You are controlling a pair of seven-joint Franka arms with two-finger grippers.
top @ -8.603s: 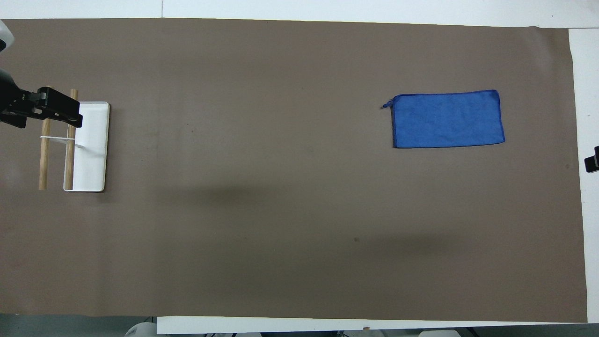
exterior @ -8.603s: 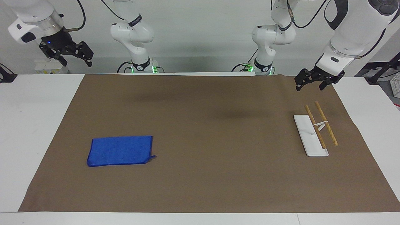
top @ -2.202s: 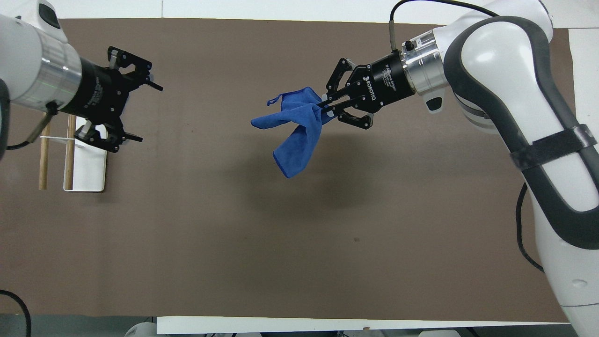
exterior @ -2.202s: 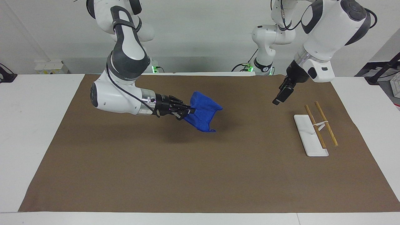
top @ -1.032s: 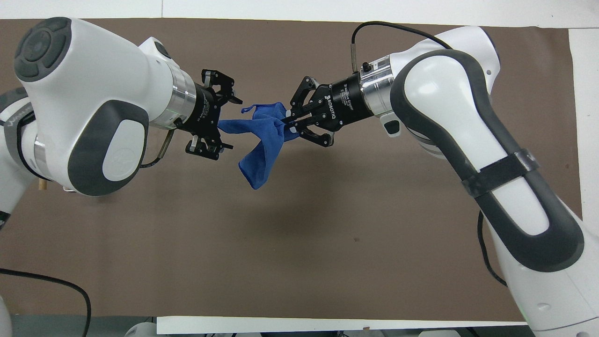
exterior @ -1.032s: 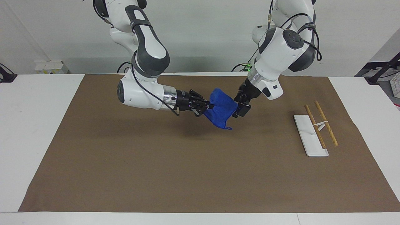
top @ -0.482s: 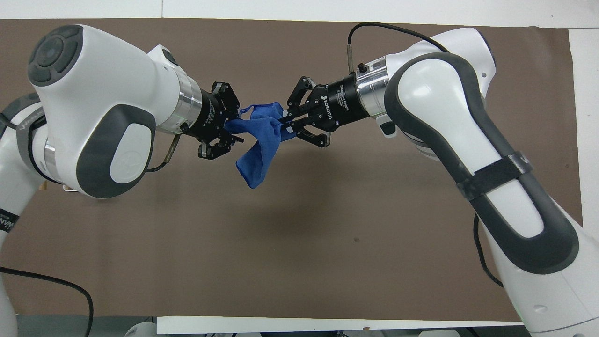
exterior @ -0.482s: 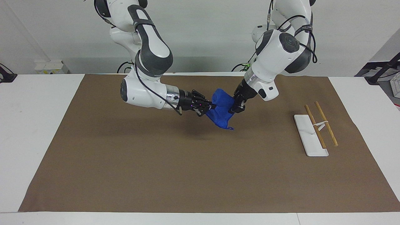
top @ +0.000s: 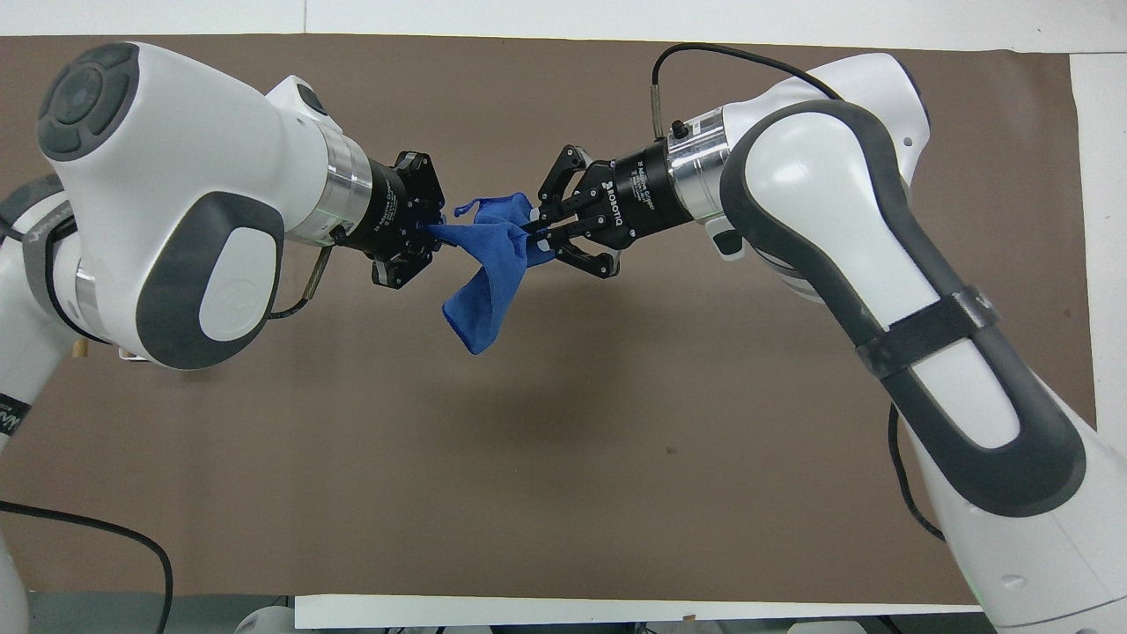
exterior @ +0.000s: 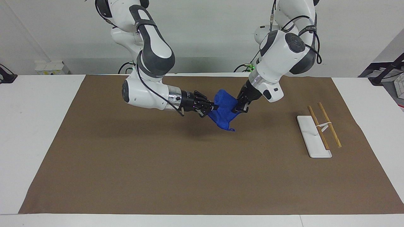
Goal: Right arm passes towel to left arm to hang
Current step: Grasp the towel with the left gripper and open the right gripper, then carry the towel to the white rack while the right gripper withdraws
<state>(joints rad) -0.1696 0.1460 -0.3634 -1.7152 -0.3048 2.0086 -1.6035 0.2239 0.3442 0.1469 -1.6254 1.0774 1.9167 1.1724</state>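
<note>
Towel pinched by both pincers above mat

I see the blue towel bunched in mid-air over the tabletop's middle, clamped between both hands. In the overhead view, one corner droops toward 7 o'clock.

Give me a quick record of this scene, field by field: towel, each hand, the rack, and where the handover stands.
towel: blue, held up over the brown mat, one end drooping
right hand: shut on towel
left hand: shut on towel
rack: white base with two wooden rails, bare, toward the left arm's end of the table
handover: both hands grip the towel; right not yet released
hanging: not yet done
</note>
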